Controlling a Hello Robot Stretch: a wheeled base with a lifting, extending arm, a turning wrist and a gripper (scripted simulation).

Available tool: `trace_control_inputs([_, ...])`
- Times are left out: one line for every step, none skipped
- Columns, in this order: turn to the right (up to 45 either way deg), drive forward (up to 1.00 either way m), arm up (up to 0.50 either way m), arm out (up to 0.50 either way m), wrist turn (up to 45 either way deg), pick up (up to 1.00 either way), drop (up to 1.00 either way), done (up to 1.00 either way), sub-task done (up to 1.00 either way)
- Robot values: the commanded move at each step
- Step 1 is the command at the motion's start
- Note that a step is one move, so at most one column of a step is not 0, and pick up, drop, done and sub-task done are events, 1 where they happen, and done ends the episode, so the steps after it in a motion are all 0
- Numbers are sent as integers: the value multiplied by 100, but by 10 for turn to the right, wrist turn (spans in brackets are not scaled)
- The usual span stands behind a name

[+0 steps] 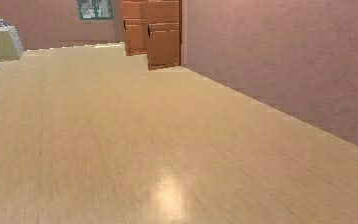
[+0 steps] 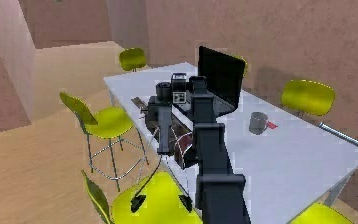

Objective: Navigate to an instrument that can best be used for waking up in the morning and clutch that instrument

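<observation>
At the white table (image 2: 287,165), near the laptop (image 2: 220,72), the gripper (image 2: 165,145) — holding anything or not, cannot tell

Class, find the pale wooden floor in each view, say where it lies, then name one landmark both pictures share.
Forward view: the pale wooden floor spreads from the bottom edge up to the brown door.
Arm side view: it lies on the left, under the green chairs beside the white table.
Shared landmark: the pink wall, probably the same one.
</observation>
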Motion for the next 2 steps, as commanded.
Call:
trace_control_inputs([0,0,0,0,450,0,0,0,0])
trace_control_inputs([0,0,0,0,450,0,0,0,0])
